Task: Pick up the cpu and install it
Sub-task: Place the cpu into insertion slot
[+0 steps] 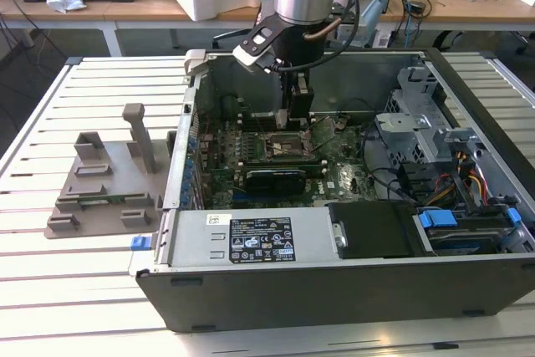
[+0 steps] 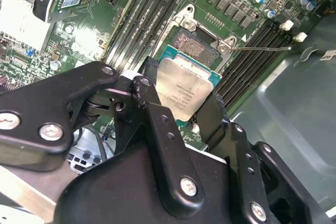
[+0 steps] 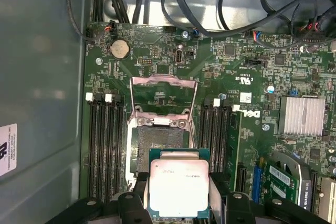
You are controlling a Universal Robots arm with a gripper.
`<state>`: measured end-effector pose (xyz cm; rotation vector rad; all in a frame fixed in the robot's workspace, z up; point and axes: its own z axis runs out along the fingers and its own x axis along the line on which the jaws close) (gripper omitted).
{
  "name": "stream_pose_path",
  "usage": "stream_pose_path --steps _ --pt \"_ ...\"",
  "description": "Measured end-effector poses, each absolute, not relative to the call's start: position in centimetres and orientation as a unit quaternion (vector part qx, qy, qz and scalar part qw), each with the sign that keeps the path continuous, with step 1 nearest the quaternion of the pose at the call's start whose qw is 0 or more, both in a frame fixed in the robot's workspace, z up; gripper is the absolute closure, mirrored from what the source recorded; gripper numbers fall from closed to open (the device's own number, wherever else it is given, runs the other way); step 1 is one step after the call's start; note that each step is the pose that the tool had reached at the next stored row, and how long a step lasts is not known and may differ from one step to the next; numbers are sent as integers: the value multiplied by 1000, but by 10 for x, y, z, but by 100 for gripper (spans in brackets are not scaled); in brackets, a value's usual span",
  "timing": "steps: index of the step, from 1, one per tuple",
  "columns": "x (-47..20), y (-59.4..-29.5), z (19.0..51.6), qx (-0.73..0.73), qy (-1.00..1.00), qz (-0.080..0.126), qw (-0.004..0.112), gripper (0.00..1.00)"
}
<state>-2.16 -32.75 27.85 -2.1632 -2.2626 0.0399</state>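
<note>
the arm reaches down into the open computer case, which lies on its side on the slatted table. the gripper hangs over the far middle of the green motherboard.

in the second wrist view the gripper is clamped on the cpu. one black finger presses one edge, the other finger presses the opposite edge, and the silver top faces up. the chip sits level between them, tilted neither way that i can see.

in the first wrist view the cpu is right at the socket, covering one end of it, with the rest of the contact field bare. whether the chip touches the socket i cannot tell. the socket's metal frame is flipped open and lies back on the board. the thin lever is swung out to the side.

black memory slots run along both sides of the socket. a round coin battery sits further up the board, and a finned heat sink stands well off to the side.

out on the table, at the exterior view's left of the case, the grey tray with its upright posts lies just beside the case wall.
</note>
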Motion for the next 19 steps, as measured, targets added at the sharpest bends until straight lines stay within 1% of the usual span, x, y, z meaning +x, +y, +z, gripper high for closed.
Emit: stream_pose_path --steps 12,19 --pt "-22 -327 268 -691 -723 13 5 45" --pt "-22 -325 254 -691 -723 13 5 45"
